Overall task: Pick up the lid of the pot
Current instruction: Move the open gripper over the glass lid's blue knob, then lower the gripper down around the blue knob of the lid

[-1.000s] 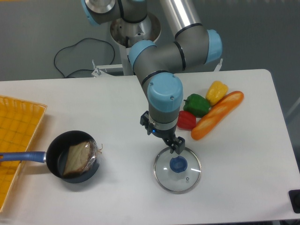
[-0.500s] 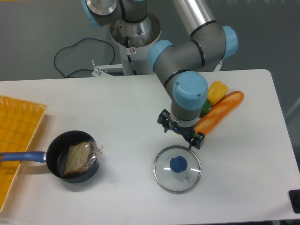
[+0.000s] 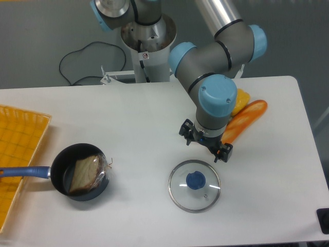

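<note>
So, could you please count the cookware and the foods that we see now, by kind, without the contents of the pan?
Pan: 1
Lid: 1
Baguette: 1
Yellow food, probably a pepper: 1
Total: 4
The arm may hide more.

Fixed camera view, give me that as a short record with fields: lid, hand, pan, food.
lid: clear lid with a blue knob, on the white table, not grasped
hand: open, above and right of the knob in the picture
pan: black pan at picture left, blue handle, brown item inside
food: long orange piece, partly hidden by the arm
</note>
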Tool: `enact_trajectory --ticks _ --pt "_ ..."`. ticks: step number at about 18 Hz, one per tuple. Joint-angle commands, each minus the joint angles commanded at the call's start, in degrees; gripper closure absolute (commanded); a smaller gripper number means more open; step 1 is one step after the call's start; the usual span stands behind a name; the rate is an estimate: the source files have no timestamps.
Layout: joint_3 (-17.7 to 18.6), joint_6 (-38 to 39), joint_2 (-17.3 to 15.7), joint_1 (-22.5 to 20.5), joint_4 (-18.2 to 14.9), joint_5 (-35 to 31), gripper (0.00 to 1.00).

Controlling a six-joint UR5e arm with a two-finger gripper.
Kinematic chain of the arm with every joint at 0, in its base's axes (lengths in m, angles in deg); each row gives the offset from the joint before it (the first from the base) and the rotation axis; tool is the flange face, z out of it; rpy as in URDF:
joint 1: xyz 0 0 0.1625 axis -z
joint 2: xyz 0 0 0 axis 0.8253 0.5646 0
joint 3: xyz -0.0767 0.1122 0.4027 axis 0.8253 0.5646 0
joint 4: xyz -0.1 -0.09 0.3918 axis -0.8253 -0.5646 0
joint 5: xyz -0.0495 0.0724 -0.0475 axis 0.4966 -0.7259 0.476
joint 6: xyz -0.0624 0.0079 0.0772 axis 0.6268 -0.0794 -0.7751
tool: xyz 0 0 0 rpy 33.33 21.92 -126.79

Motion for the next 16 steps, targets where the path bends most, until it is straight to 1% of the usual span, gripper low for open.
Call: enact_trajectory --ticks 5,6,8,12,13,16 --pt "0.26 0.88 1.58 0.61 0.17 0.00 0.00" --pt "0.44 1.93 1.76 0.70 1.05 0.00 0.00" --pt "0.53 5.52 2.02 0.88 2.37 0.96 0.00" --pt "0.18 12.99 3.43 1.14 2.55 1.67 0.00" --pt "0.09 14.23 4.13 1.14 3.16 1.67 0.00" --pt "0.00 20.81 5.97 1.67 7.28 1.58 0.00"
